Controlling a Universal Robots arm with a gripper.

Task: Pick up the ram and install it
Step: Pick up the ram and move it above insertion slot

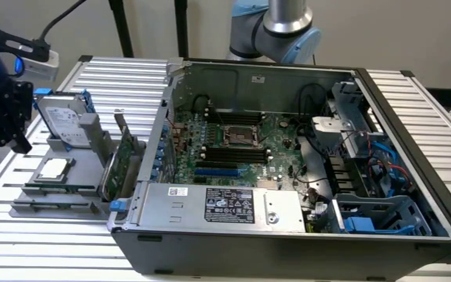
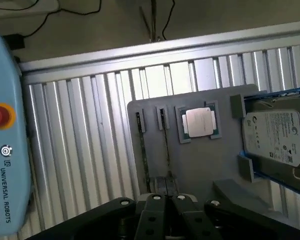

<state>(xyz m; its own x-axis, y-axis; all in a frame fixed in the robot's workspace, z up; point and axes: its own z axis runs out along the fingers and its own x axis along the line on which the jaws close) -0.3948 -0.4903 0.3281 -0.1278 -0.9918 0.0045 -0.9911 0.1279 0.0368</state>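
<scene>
- At the exterior view's far left, the arm's black tool head (image 1: 2,111) hangs over the outer end of the grey fixture (image 1: 91,141), well apart from the computer case (image 1: 288,252).
- From the wrist, the gripper (image 2: 167,204) has its jaws drawn close together. Nothing sits between them, so it carries nothing.
- Next toward the exterior view's right, the ram (image 2: 166,145) stands on edge in a fixture slot, not yet lifted. A second stick (image 2: 142,150) stands in the neighbouring slot, parallel to it and just beside it.
- The relation that matters:
  - The ram's long axis runs straight away from the gripper, toward the exterior view's right.
  - Its top edge lines up with the narrow gap between the jaws, so they would close across the stick's thin faces, not along its length.
  - Its near end lies under the gripper. I judge the two apart, as the gripper hangs well above it.
- On the same fixture are the square silver processor (image 1: 53,169), the hard drive (image 1: 63,120) and, nearest the case, the upright expansion card (image 1: 120,167).
- Farthest right, inside the case, the black memory slots (image 1: 234,154) lie well apart from the ram. Their length seems to run roughly the same way as the stick's.
</scene>
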